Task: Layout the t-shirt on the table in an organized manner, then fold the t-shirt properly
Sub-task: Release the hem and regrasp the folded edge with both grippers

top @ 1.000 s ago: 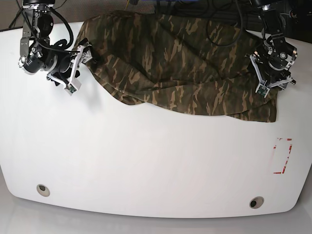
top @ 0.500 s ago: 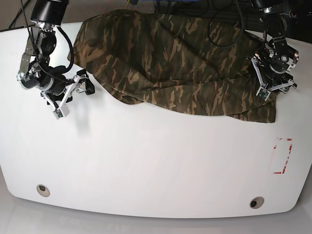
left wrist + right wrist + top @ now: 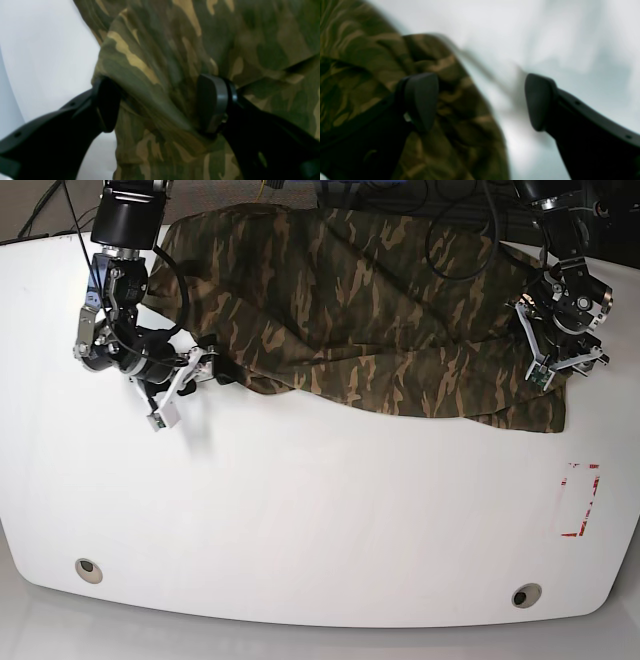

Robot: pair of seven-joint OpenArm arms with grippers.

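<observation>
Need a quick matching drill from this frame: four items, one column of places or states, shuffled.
Items:
1. t-shirt
2. left end effector
3. right end effector
4. red-marked rectangle

States:
A. open at the shirt's edge, nothing between its fingers
B. bunched along the far edge of the table
C. fingers around a cloth fold
D. bare tabletop, near the left arm's side

Pairs: 1-B, 2-C, 3-A, 4-D

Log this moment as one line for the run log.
stage: layout | t-shirt: bunched at table far edge | left gripper: jaws around shirt fold | right gripper: open at shirt edge
</observation>
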